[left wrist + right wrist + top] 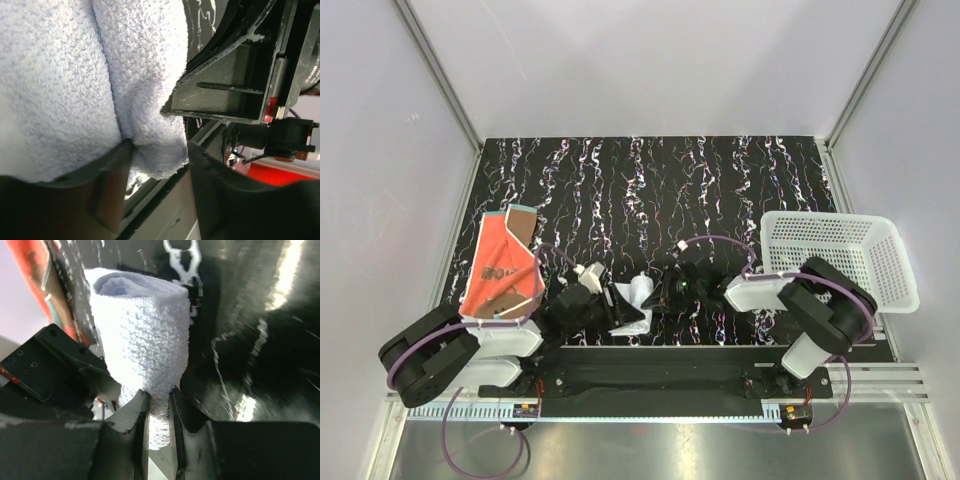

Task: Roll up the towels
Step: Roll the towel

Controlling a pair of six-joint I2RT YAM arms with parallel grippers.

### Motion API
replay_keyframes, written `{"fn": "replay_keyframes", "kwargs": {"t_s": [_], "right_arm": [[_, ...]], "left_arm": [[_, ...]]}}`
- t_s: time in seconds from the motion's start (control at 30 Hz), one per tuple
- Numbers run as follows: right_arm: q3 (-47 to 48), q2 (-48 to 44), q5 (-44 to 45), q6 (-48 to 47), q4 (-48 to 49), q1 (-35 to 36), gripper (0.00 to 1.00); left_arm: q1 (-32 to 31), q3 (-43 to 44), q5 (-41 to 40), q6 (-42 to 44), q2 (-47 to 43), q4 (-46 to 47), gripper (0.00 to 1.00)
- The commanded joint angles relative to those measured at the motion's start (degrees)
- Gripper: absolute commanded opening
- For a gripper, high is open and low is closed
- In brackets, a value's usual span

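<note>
The white towel is bunched into a short upright roll at the near middle of the mat, between both grippers. My left gripper is opening around its lower left side. In the left wrist view, a thick fold of the towel fills the gap between the fingers of the left gripper. My right gripper is shut on the towel's lower edge. In the right wrist view, the roll stands above the right gripper, which pinches a thin flap. The orange towel lies flat at the left, with a corner folded over showing brown.
A white perforated basket stands at the right edge of the black patterned mat. White walls and metal frame rails enclose the mat. The arm bases and a rail run along the near edge.
</note>
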Motion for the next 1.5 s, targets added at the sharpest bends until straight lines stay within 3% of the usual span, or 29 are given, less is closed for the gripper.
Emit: {"fn": "replay_keyframes", "kwargs": {"t_s": [0.0, 0.1, 0.27, 0.47, 0.57, 0.9, 1.27, 1.47], "right_arm": [[2.55, -5.74, 9.44, -3.11, -13.88, 0.5, 0.17], [4.31, -10.14, 15.15, -4.34, -26.09, 0.5, 0.16], [6.69, -15.06, 23.23, -3.82, -42.78, 0.58, 0.16], [8.97, -16.39, 26.41, -3.29, -51.24, 0.58, 0.15], [10.73, -15.34, 26.42, -3.64, -52.57, 0.85, 0.15], [12.93, -11.55, 24.75, -4.43, -51.61, 0.94, 0.15], [13.02, -11.91, 24.14, -4.61, -51.61, 1.02, 0.15], [12.84, -11.99, 23.26, -4.44, -50.73, 1.11, 0.15]], "left_arm": [[-0.35, 4.82, 0.71, 7.61, -0.85, -13.31, 0.61], [-1.32, 11.06, -1.66, 12.8, -1.38, -22.63, 0.69], [-5.71, 22.22, -9.92, 20.71, 0.02, -33.47, 0.72], [-15.55, 30.92, -22.93, 25.64, 3.09, -40.43, 0.73], [-22.04, 34.87, -26.71, 26.61, 6.34, -40.6, 0.73], [-30.93, 44.64, -37.51, 25.56, 20.14, -45.07, 0.74], [-33.31, 53.25, -51.5, 20.37, 27.44, -58.52, 0.75], [-33.23, 51.33, -49.49, 22.56, 28.76, -52.23, 0.74]]}}
